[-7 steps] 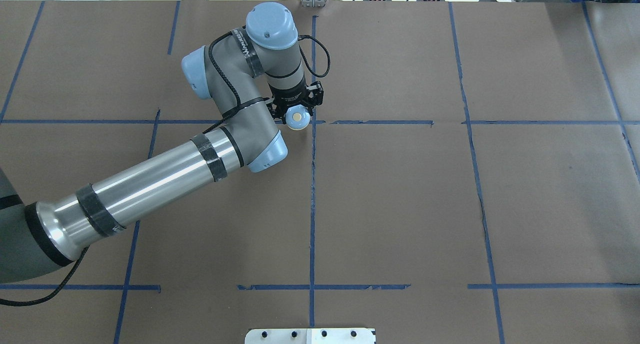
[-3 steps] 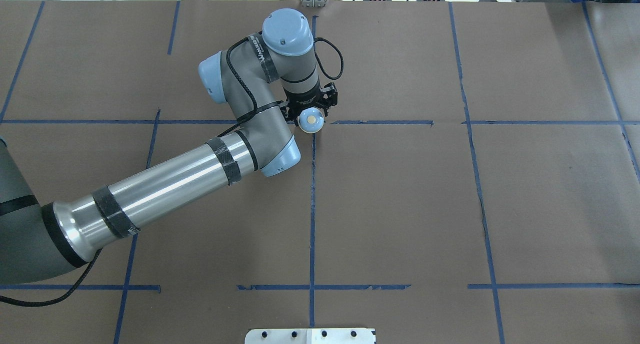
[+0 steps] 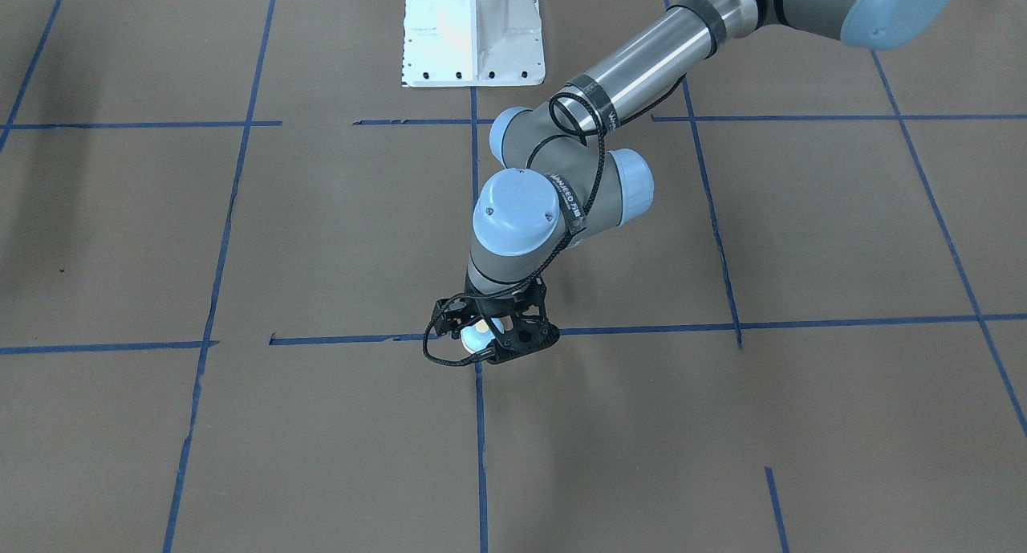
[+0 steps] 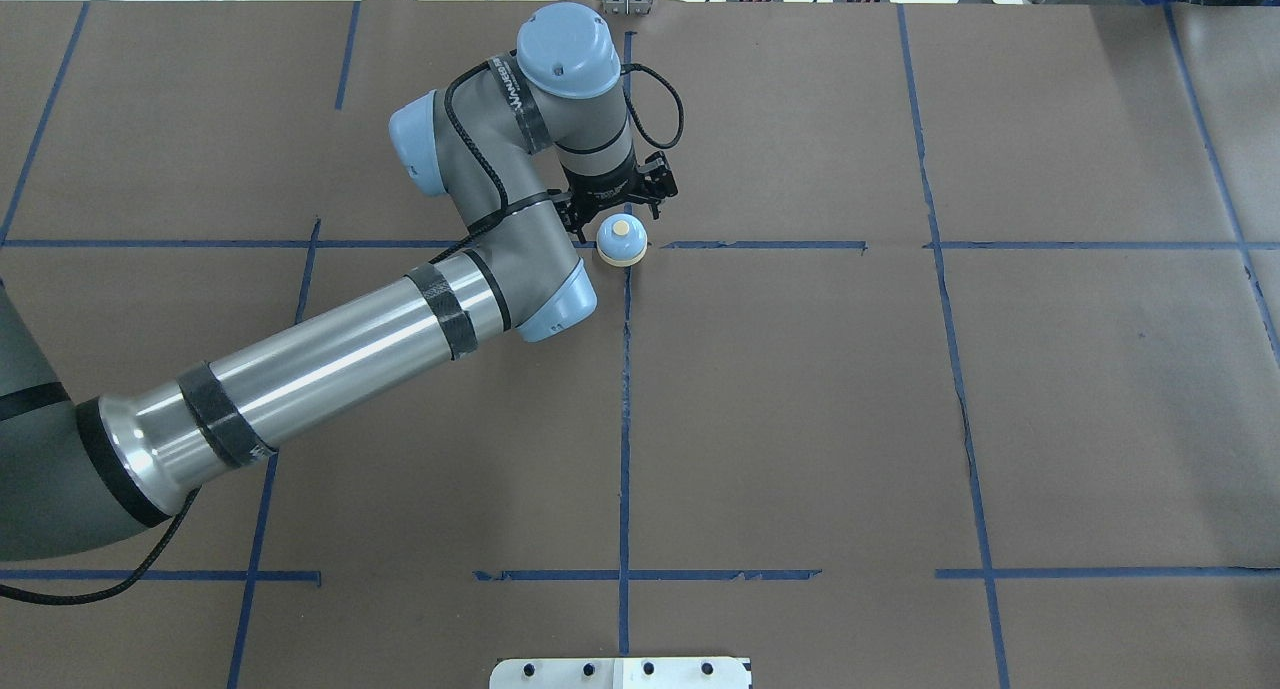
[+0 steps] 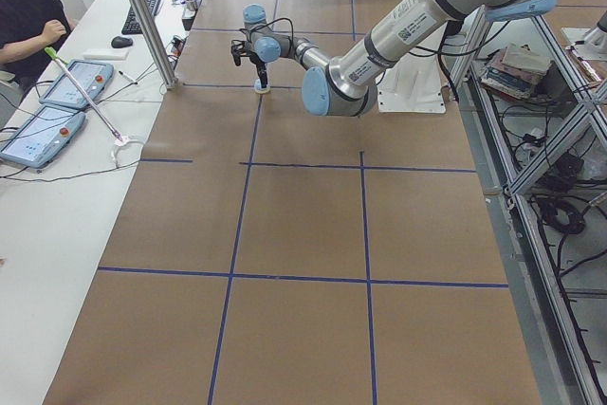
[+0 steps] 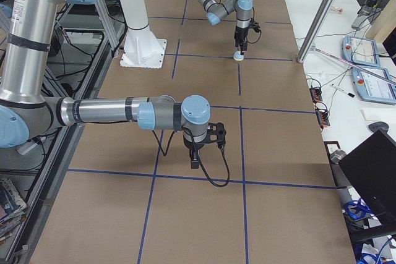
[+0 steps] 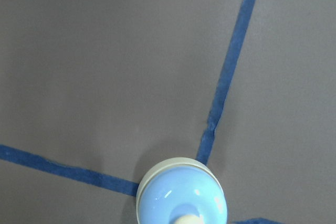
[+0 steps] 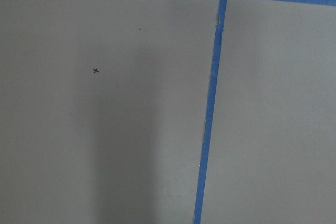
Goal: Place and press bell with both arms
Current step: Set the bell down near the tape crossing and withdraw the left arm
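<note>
My left claw hangs with its fingers spread open, gripping nothing. The bell sits upright on the brown table directly beneath it, on a crossing of the blue tape lines. From the side the fingertips look very close above the button, and I cannot tell whether they touch. The claw's black cable loops down beside it, just next to the bell. Beyond the claw, toward the operators' side, stand a metal post and two tablets; the white pedestal is well behind it. My right claw hovers over another tape crossing, well apart from the bell; it is empty, but I cannot tell whether it is open or closed.
</note>
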